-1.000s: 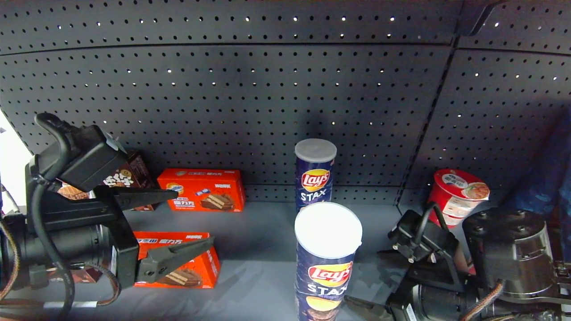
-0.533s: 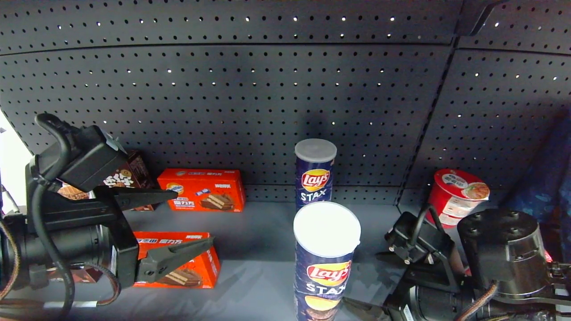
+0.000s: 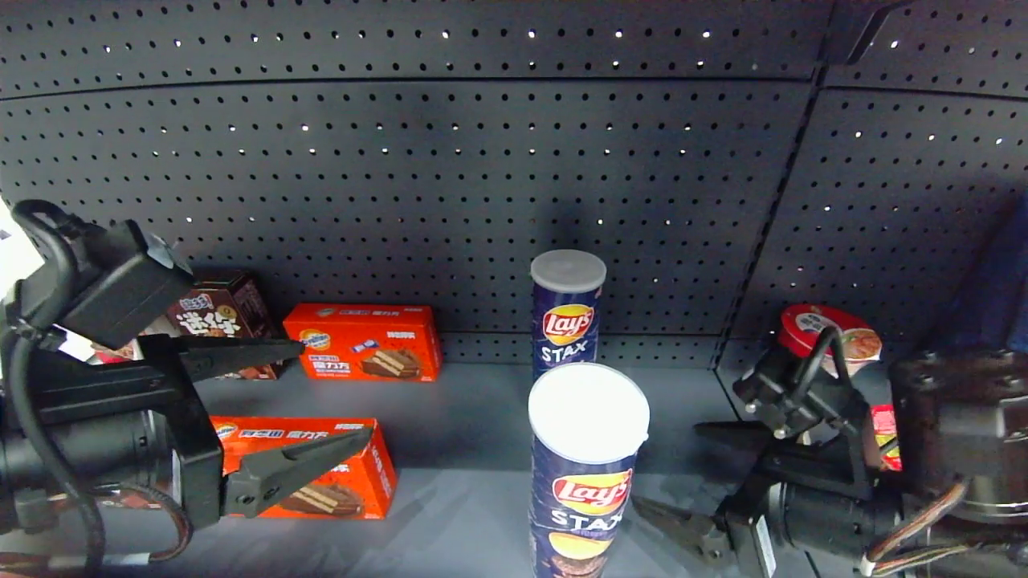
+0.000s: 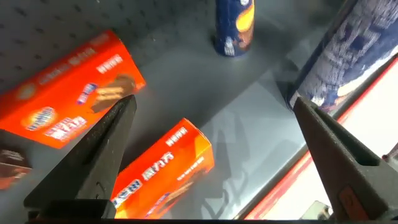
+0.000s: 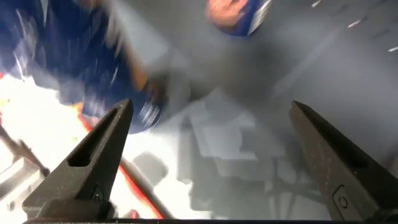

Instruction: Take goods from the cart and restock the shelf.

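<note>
The shelf (image 3: 474, 409) and its dark pegboard back (image 3: 450, 177), as I see them from the head camera. Two chip cans stand upright near the middle, one behind the other and apart: the rear can (image 3: 566, 317) against the pegboard, the front can (image 3: 589, 470) near the shelf's front edge. To the left lie two orange wafer boxes, the rear box (image 3: 361, 343) by the pegboard and the front box (image 3: 325, 470) nearer me. A brown box (image 3: 225, 309) sits just beside the rear box. A red cup (image 3: 831, 333) stands in the next bay to the right.

My left gripper (image 3: 336, 391) hangs over the orange boxes, spread wide and holding nothing. In the left wrist view (image 4: 212, 106) the front box (image 4: 168, 168) lies between its fingers. My right gripper (image 3: 666, 466) is likewise spread wide and empty, just to the right of the front can. I cannot tell whether its lower fingertip touches the can.

The front can's base is cut off at the head view's lower edge. The left arm covers part of the brown box, and the right arm part of the red cup. In the right wrist view the front can (image 5: 81, 62) is hard to make out.

Both cans and the cup carry their lids and the boxes are closed, so their contents are hidden.
</note>
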Available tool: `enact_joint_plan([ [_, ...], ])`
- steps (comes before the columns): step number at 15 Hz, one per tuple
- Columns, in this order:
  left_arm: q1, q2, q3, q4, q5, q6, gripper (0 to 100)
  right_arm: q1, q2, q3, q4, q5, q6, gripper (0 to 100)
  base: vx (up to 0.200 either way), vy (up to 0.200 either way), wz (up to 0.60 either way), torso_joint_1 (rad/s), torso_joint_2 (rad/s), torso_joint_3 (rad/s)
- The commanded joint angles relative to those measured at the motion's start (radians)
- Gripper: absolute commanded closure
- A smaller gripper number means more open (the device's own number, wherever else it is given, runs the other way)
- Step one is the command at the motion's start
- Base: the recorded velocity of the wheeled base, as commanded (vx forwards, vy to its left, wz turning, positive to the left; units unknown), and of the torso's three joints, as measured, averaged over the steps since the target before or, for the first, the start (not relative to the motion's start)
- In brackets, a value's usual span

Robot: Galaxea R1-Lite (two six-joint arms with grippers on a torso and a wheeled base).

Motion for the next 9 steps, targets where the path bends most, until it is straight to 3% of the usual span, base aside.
enact_joint_plan([
  [1, 0.061, -0.107, 0.004, 0.000, 0.000, 0.002, 0, -0.160, -0.189, -0.025, 0.001, -0.004, 0.002, 0, 0.000, 0.000, 0.00, 0.000, 0.00, 0.000],
  [4, 0.131, -0.204, 0.049, 0.000, -0.001, -0.003, 0, -0.321, -0.315, 0.000, 0.007, -0.001, 0.004, 0, 0.000, 0.000, 0.00, 0.000, 0.00, 0.000],
  [5, 0.211, -0.265, 0.087, -0.001, -0.006, -0.001, 0, -0.399, -0.372, 0.015, 0.003, 0.005, 0.005, 0, 0.000, 0.000, 0.00, 0.000, 0.00, 0.000],
  [6, 0.256, -0.311, 0.120, -0.010, -0.011, -0.001, 0, -0.453, -0.403, 0.023, 0.001, 0.016, 0.004, 0, 0.000, 0.000, 0.00, 0.000, 0.00, 0.000],
  [9, 0.337, -0.506, 0.247, -0.015, -0.011, -0.015, 0, -0.574, -0.536, 0.040, 0.012, 0.022, 0.004, 0, 0.000, 0.000, 0.00, 0.000, 0.00, 0.000],
])
